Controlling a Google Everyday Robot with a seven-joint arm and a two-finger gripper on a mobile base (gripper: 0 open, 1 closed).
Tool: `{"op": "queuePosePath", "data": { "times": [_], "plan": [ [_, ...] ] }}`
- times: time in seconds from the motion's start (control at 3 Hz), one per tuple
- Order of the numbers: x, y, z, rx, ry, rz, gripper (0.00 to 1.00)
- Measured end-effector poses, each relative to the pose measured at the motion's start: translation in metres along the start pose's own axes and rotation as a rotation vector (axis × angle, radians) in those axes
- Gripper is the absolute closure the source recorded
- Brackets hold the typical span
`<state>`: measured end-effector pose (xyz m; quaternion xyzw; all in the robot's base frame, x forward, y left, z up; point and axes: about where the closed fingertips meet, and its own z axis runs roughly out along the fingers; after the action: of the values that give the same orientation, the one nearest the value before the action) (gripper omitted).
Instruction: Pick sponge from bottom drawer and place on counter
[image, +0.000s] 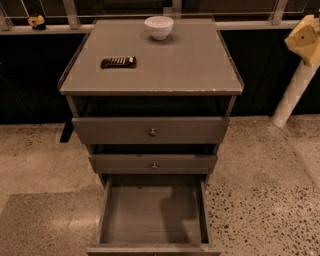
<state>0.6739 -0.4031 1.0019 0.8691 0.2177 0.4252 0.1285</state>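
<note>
Standing pulled out nearest the camera, the bottom drawer (130, 216) shows a grey floor with a shadow; the sponge is not visible. On the counter (185, 65) lie a dark flat object (118, 62) and, further back, a white bowl (159, 27). At far right only a yellow part of the gripper shows; the rest is outside the view, so its state I cannot tell.

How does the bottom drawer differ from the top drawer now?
The bottom drawer is pulled far out and shows its floor; the top drawer shows only its front. The top drawer's front carries a small round knob; the bottom drawer's front is cut off by the picture's edge. Both are grey. The gripper is partly in view.
</note>
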Motion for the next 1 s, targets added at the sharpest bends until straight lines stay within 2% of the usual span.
{"op": "queuePosePath", "data": {
  "times": [0.33,0.67,1.0],
  "plan": [
    [0.023,0.007,0.001,-0.019,0.107,0.084,1.0],
    [-0.002,0.027,-0.013,-0.046,0.09,0.109,1.0],
    [0.003,0.02,-0.021,0.057,0.177,0.093,1.0]
  ]
}}
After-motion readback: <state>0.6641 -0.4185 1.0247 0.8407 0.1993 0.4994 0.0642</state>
